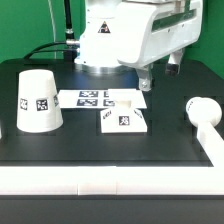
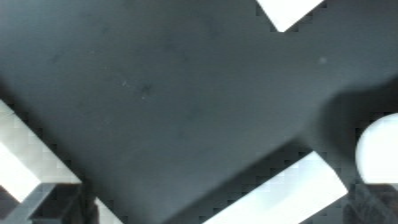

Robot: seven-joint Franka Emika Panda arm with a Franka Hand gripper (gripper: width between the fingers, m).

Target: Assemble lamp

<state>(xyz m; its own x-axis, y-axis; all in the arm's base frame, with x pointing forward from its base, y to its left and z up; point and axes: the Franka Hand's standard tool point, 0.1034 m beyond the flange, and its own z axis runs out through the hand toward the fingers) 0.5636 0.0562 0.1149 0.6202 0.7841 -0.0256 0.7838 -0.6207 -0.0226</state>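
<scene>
The gripper [image 1: 146,80] hangs low over the back of the table [image 1: 90,150], just under the robot's white body [image 1: 125,35]. In the wrist view its two fingers [image 2: 45,205] sit at opposite corners with bare dark tabletop between them, so the jaws stand apart and hold nothing.

Closest to it is the marker board [image 1: 95,98], just beside it on the exterior view's left. The base [image 1: 124,121] lies flat in front of that board, toward the camera from the gripper and slightly to the exterior view's left, tag up, its edges turned a little off square to the table.

The bulb [image 1: 203,111] lies on its side well out on the exterior view's right, its long axis running toward the front edge. The pale curve at the edge of the wrist view is probably this bulb, though it is too blurred to be sure.

The shade [image 1: 37,100] stands mouth down, far over on the exterior view's left.

No parts are joined. I judge the base the shorter reach, forward and down.
</scene>
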